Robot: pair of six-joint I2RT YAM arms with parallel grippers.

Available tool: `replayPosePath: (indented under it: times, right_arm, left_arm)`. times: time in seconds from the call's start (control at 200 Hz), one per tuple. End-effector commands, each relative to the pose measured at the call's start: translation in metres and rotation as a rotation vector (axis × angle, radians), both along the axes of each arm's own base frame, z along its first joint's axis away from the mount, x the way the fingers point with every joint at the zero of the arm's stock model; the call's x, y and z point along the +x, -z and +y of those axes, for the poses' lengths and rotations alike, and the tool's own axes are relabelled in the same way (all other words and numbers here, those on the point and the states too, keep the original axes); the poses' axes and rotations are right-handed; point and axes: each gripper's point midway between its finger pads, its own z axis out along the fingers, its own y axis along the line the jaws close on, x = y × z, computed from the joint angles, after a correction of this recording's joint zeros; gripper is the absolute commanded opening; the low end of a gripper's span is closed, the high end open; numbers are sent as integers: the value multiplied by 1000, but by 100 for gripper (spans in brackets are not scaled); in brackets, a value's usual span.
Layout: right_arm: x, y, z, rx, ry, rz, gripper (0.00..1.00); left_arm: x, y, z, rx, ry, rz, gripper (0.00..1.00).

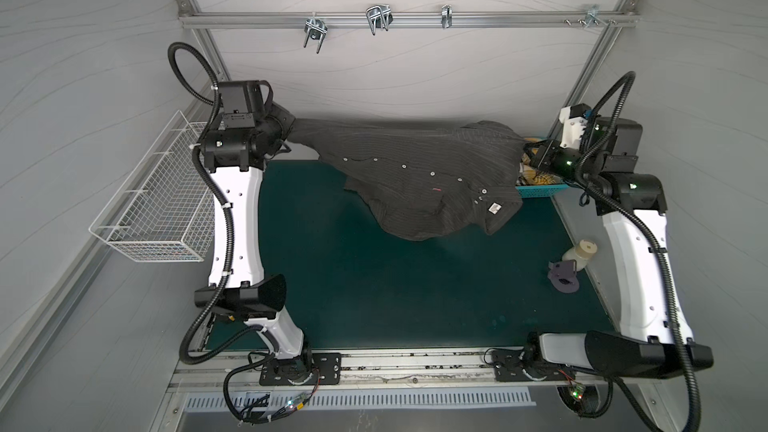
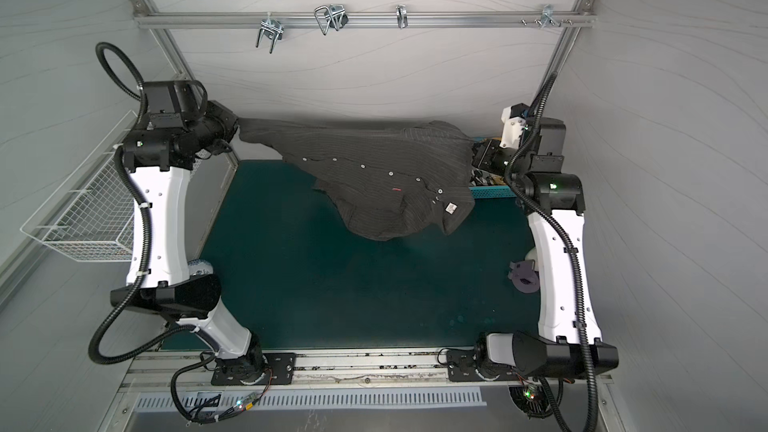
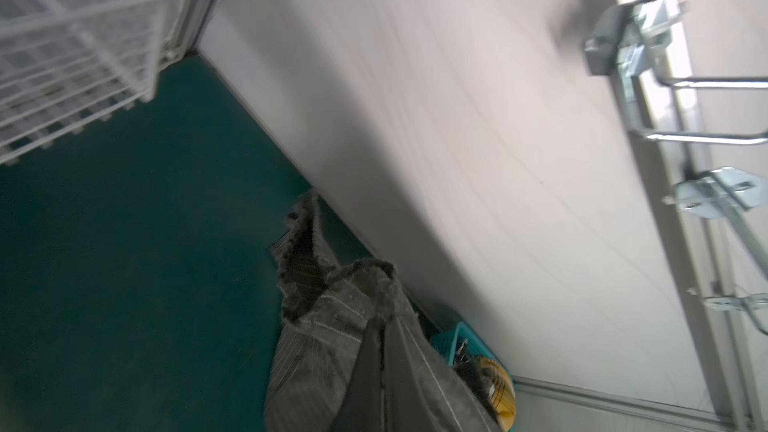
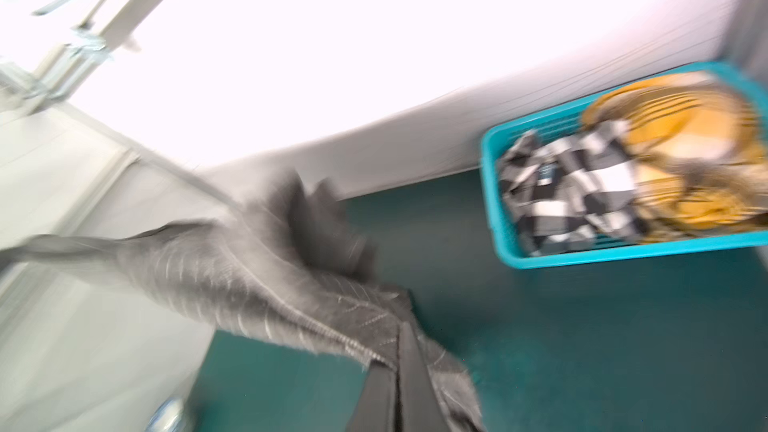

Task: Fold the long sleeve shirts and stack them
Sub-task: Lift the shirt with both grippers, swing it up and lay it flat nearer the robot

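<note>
Left fingers (image 3: 361, 388) and right fingers (image 4: 376, 401) each clamp charcoal pinstriped shirt (image 1: 415, 168) cloth. The teal basket (image 4: 623, 252) holds the checked shirt (image 4: 561, 193) and mustard plaid shirt (image 4: 690, 126). The pinstriped one hangs stretched between the fingers (buttons up) over the far edge of the green table (image 1: 374, 292), with grey walls (image 1: 415, 76) around.

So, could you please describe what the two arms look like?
Both the left arm and right arm have curved white shells, black joints and black corrugated cable hoses fixed with zip ties. Green lights glow on the right one.
</note>
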Motion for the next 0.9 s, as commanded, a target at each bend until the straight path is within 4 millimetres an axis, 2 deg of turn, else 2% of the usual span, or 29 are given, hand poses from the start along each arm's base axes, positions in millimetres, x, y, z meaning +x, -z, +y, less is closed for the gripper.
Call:
replayPosePath:
  times: [0.0, 0.02, 0.025, 0.04, 0.1, 0.15, 0.245, 0.27, 0.34, 0.4, 0.455, 0.53, 0.555, 0.605, 0.655, 0.705, 0.71, 0.72, 0.74, 0.75, 0.78, 0.79, 0.825, 0.895]
  right_arm:
    - [-19, 99, 14, 81, -84, 350, 0]
    - [-21, 108, 14, 89, -78, 355, 0]
    - [-21, 109, 14, 92, -76, 351, 0]
    - [-23, 109, 14, 96, -73, 339, 0]
    - [-37, 125, 11, 88, -54, 328, 0]
    - [-47, 137, 11, 85, -56, 348, 0]
    - [-66, 172, 14, 74, -74, 410, 0]
    - [-71, 186, 13, 63, -68, 431, 0]
    - [-72, 207, 11, 39, -34, 479, 0]
    - [-65, 219, 17, 52, -37, 532, 0]
    - [-54, 229, 24, 44, -33, 568, 0]
    - [-24, 238, 28, -1, -6, 567, 0]
    - [-9, 238, 28, -5, 5, 555, 0]
    - [24, 226, 29, 6, 17, 517, 0]
    - [59, 201, 24, 1, 41, 460, 0]
    - [88, 162, 19, 8, 62, 383, 0]
    - [88, 166, 18, 7, 64, 392, 0]
    - [97, 142, 17, 13, 66, 339, 0]
    - [104, 128, 15, 15, 73, 309, 0]
    - [106, 123, 13, 16, 77, 301, 0]
    - [115, 83, 7, 17, 96, 214, 0]
    - [116, 78, 6, 18, 98, 205, 0]
    - [118, 38, 1, 25, 114, 112, 0]
    - [112, -11, -10, 47, 146, -6, 0]
  left_arm:
    - [6, 112, 8, -53, -2, 270, 0]
    - [4, 121, 5, -64, 5, 259, 0]
    - [4, 116, 5, -63, 7, 240, 0]
    - [-2, 129, 4, -69, 10, 252, 0]
    - [-15, 143, 0, -65, 21, 205, 0]
    - [-30, 155, -2, -41, 44, 238, 0]
    - [-52, 181, -11, -29, 107, 312, 0]
    - [-55, 186, -13, -25, 119, 316, 0]
    - [-58, 201, -15, 2, 136, 326, 0]
    - [-53, 215, -17, 6, 139, 363, 0]
    - [-39, 222, -23, -20, 152, 371, 0]
    - [-6, 221, -32, -18, 167, 347, 0]
    - [10, 212, -36, -19, 175, 319, 0]
    - [42, 197, -42, -50, 185, 262, 0]
    - [76, 167, -44, -77, 176, 173, 0]
    - [105, 130, -44, -102, 165, 67, 0]
    - [108, 124, -44, -105, 162, 53, 0]
    - [112, 115, -44, -109, 157, 32, 0]
    - [119, 97, -42, -114, 146, -5, 0]
    - [122, 89, -41, -117, 139, -23, 0]
    - [127, 60, -36, -123, 122, -82, 0]
    - [128, 51, -35, -124, 117, -101, 0]
    - [125, 19, -26, -120, 83, -164, 0]
    - [108, -33, -9, -100, 14, -272, 0]
